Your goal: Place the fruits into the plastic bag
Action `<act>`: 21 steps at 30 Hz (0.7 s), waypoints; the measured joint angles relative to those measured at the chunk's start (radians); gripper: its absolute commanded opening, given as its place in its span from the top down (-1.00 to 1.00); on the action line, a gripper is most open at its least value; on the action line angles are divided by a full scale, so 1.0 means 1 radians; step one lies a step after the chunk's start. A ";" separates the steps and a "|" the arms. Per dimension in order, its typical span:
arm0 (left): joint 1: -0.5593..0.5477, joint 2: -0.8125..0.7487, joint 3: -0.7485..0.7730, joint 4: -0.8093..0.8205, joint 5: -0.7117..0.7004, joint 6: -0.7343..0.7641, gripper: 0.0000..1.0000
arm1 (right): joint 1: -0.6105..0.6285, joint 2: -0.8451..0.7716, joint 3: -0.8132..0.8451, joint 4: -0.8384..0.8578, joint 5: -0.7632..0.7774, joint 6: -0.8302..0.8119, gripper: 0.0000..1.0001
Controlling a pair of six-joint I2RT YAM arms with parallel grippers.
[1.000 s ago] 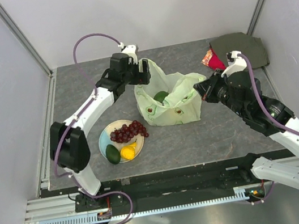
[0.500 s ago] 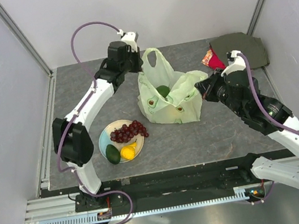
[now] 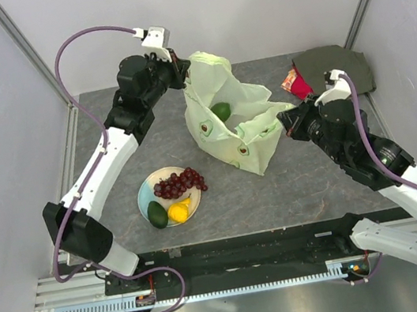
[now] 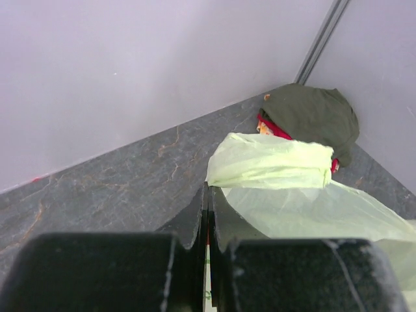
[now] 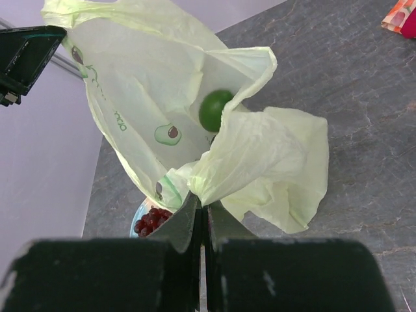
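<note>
On the grey table [image 3: 301, 180], left of centre, a pale round plate [image 3: 144, 192] carries a dark red grape bunch [image 3: 179, 183], a green avocado [image 3: 156, 213] and a yellow lemon [image 3: 178, 211]. Beyond it, the thin pale green plastic bag [image 3: 217, 134] is held open between both arms. The right gripper [image 3: 281, 122] is clamped on its right rim, and the left gripper [image 3: 181, 72] is pinched tight on a raised handle at the far left. A green lime [image 3: 221, 111] lies inside the bag. Farthest back right, a crumpled dark green cloth [image 3: 346, 69] lies against a red scrap [image 3: 298, 83].
</note>
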 measured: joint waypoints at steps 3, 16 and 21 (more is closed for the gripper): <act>0.000 0.001 -0.002 -0.003 -0.001 0.000 0.97 | 0.000 -0.004 0.000 0.000 0.000 0.000 1.00; 0.004 -0.008 -0.084 -0.032 -0.008 -0.027 -0.76 | 0.000 -0.004 0.000 -0.008 -0.001 0.000 1.00; 0.004 -0.066 -0.139 -0.039 -0.007 -0.039 -0.95 | 0.000 -0.002 0.000 -0.007 -0.001 0.000 1.00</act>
